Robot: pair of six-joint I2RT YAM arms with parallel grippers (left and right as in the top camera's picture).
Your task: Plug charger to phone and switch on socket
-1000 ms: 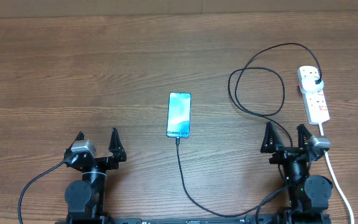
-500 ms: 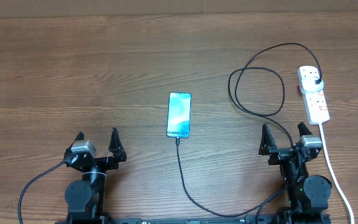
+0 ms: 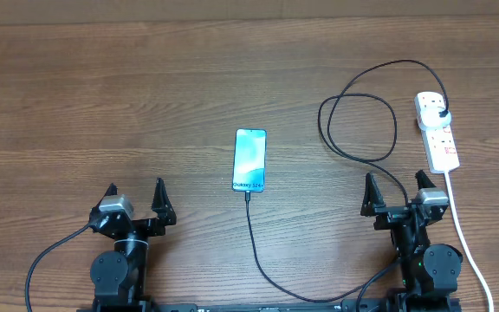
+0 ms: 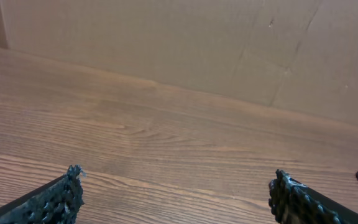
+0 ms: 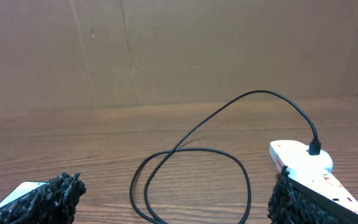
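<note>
Though both gape empty, the right end effector has shifted slightly — left end effector unmoved.

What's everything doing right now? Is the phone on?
phone, screen lit, lying face up.
charger, plug in the socket, tip meeting the phone's near end.
socket, charger plugged in; switch too small to tell.
left gripper, open, empty.
right gripper, open, empty.

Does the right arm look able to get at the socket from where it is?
Probably yes: the right end effector is open and empty, and the socket lies just ahead with nothing standing between them.
</note>
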